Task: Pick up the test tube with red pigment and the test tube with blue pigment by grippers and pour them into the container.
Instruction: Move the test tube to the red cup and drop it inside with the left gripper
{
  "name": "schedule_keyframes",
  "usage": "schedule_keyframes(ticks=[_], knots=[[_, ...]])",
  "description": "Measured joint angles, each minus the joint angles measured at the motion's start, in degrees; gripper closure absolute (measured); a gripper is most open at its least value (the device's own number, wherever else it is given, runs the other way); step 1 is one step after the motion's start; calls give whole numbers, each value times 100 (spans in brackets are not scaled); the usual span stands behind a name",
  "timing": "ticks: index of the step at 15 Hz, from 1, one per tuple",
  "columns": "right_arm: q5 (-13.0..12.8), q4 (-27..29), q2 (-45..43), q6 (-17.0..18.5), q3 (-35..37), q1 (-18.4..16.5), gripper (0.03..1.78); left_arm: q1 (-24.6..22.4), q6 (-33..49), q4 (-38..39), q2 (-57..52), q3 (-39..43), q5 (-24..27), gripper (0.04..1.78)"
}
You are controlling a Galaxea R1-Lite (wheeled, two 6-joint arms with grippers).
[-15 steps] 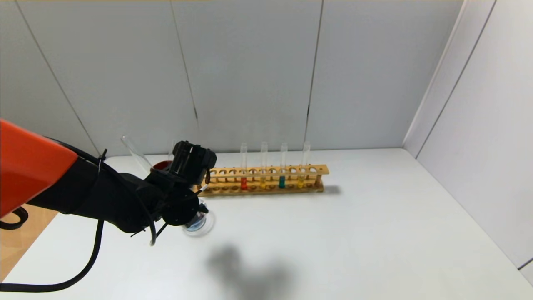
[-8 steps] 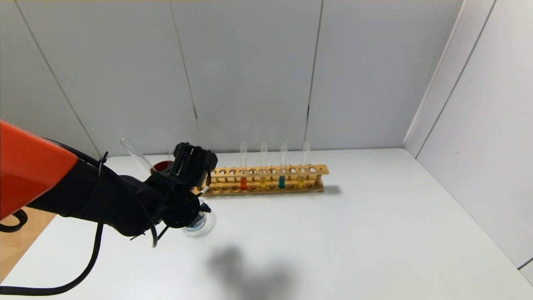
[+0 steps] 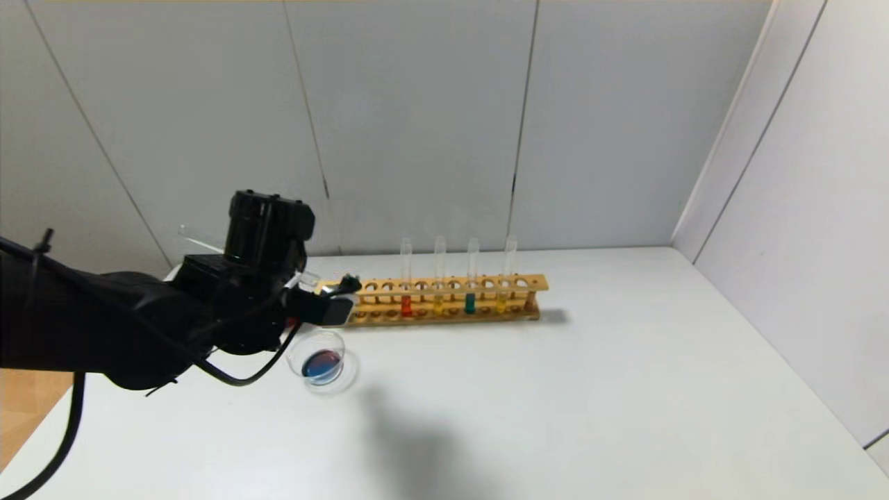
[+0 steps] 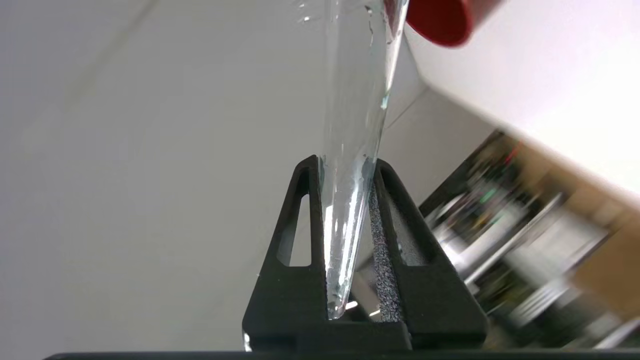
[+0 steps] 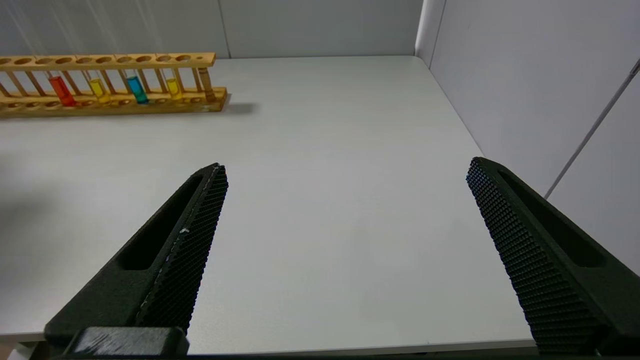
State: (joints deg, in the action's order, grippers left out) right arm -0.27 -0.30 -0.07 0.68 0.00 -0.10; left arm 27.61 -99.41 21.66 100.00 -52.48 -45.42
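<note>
Lifting away from the small clear glass dish (image 3: pixel 321 362) on the white counter (image 3: pixel 555 389), the black left gripper (image 3: pixel 332 305) now hangs above and behind it, where a second ago it hid the dish; dark blue-red liquid shows inside, so the pour looks finished.

Its wrist camera shows it pinching a drained clear glass tube (image 4: pixel 350 165) near a dark red cup (image 4: pixel 440 22).

Well right of the dish, the right gripper (image 5: pixel 345 175) waits spread wide; orange-red (image 5: pixel 62 90) and teal-blue (image 5: pixel 136 89) tubes stand in the wooden rack (image 5: pixel 115 59).
</note>
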Motion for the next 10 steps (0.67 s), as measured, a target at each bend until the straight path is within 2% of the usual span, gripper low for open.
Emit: schedule_keyframes(ticks=[3, 8, 10], knots=[[0, 0, 0, 0, 0, 0, 6, -273, 1858, -2, -680, 358, 681, 150], [-2, 0, 0, 2, 0, 0, 6, -446, 5645, 20, -1320, 599, 1025, 150], [0, -2, 0, 0, 0, 0, 6, -662, 6835, 35, -1430, 642, 1334, 150]])
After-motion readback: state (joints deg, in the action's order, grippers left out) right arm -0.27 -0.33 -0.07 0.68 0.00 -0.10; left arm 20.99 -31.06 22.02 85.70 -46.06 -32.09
